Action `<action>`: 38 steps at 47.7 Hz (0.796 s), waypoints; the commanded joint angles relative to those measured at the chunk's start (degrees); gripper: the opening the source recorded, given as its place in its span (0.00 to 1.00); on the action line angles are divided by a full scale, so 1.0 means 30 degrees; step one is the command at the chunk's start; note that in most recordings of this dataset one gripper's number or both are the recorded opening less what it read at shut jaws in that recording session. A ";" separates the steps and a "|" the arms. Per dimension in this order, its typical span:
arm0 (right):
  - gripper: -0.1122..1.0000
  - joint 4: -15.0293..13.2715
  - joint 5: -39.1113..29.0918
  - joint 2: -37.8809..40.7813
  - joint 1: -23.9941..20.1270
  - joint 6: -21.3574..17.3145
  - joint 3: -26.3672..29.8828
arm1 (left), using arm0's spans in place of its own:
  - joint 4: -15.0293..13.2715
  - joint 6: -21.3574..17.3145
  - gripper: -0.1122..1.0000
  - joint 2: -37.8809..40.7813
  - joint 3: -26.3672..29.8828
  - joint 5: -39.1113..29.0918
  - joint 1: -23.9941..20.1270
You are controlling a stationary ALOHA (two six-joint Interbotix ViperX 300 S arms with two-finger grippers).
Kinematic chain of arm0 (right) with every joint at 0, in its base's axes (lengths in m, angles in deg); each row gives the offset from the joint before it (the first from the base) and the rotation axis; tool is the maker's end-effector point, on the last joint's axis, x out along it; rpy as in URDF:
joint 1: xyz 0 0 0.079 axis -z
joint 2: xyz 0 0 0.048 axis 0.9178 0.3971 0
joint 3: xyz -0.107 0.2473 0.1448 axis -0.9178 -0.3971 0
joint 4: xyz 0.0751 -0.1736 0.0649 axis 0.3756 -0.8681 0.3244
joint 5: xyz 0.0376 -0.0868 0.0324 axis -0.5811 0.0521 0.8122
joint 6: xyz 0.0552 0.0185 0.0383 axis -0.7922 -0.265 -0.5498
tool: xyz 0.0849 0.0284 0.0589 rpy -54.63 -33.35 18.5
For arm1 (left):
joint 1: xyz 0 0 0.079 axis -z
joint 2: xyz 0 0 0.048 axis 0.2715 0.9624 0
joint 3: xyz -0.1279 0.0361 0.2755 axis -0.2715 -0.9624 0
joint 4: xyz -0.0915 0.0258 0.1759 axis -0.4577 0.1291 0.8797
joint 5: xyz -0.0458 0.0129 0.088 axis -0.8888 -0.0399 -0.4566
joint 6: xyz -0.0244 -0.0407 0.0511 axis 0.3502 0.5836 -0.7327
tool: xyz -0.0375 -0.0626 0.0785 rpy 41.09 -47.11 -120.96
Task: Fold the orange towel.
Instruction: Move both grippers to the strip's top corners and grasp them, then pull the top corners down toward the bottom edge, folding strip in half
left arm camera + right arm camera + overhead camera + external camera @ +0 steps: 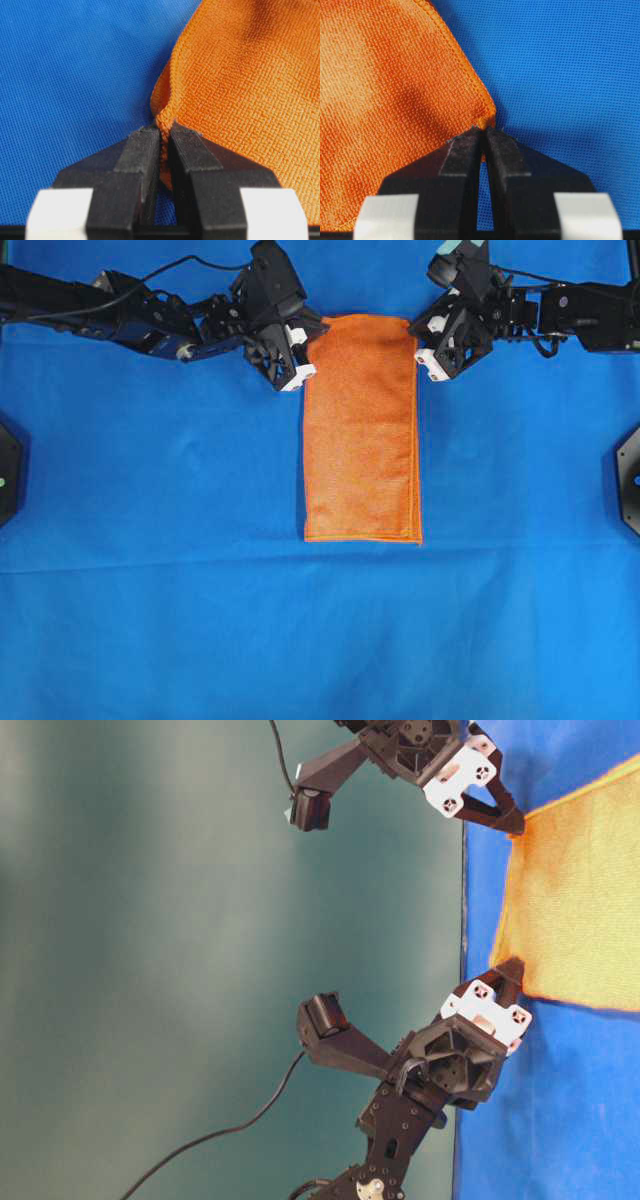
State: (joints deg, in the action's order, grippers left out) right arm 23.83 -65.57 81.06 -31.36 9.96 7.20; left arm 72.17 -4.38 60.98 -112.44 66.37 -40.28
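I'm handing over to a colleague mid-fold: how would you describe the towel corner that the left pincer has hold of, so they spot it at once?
Start from the blue cloth-covered table and find the bright orange microfibre towel, a tall folded strip at its middle. Its far end lies between the two black arms. The corner in question is that end's left one, bunched between the shut fingertips of the left pincer; the opposite far corner sits in the right pincer.
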 commanded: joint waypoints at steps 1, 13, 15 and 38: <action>0.14 0.0059 0.0029 -0.0439 0.0000 0.0029 0.0264 | 0.0000 -0.0029 0.12 -0.0469 0.0146 0.0059 -0.0117; 0.14 0.0059 -0.0469 -0.2080 -0.0029 0.0059 -0.0029 | 0.0000 -0.0029 0.12 -0.1465 0.0234 0.0029 -0.0059; 0.14 0.0059 -0.0527 -0.2256 -0.0029 0.0059 -0.0088 | 0.0000 -0.0029 0.12 -0.1611 0.0234 0.0000 -0.0029; 0.14 0.0029 -0.0557 -0.3105 -0.0762 0.0146 -0.0645 | 0.0000 0.0322 0.12 -0.2227 -0.0439 -0.0352 0.0791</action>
State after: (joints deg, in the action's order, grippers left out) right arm 23.83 -67.33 74.29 -32.33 10.31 5.44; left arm 72.17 -3.68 57.02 -113.58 65.58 -39.13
